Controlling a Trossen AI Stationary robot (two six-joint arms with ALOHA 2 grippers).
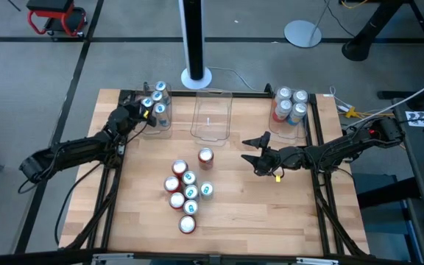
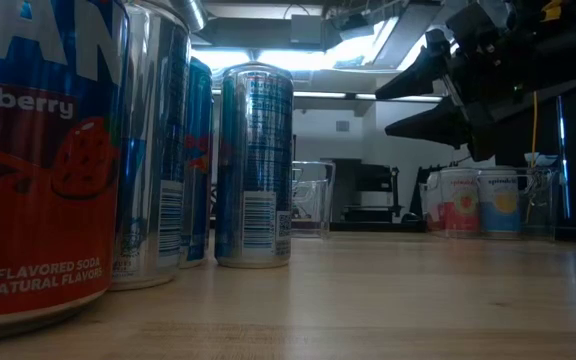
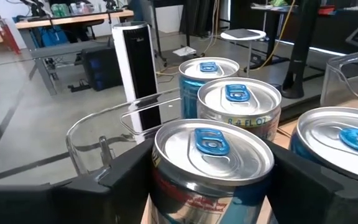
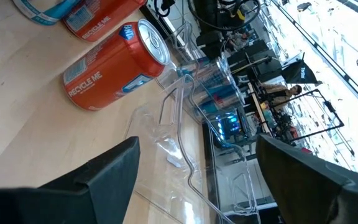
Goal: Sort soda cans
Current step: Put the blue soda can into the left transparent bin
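Note:
My left gripper (image 1: 143, 112) reaches level into the clear left bin (image 1: 157, 124) at the table's far left, shut on a soda can (image 3: 211, 149) with a silver top and blue tab. Three more blue-tabbed cans (image 3: 238, 96) stand around it in the bin. A cluster of several red and teal cans (image 1: 186, 188) stands upright on the table's middle. My right gripper (image 1: 256, 152) hangs open above the table, right of a lone red can (image 1: 205, 156), with nothing between its fingers (image 4: 114, 168). My left gripper has the can's upper body (image 3: 166, 186) between its two fingers, one on each side just below the rim. The fingers come in level from the table's near left. The can stands upright among the other cans; its bottom is hidden.
An empty clear bin (image 1: 212, 114) stands at the far middle. A right bin (image 1: 291, 126) holds several red and pale cans (image 2: 478, 200). A white post on a round base (image 1: 196, 73) stands beyond the far edge. Bare wood lies near the front edge.

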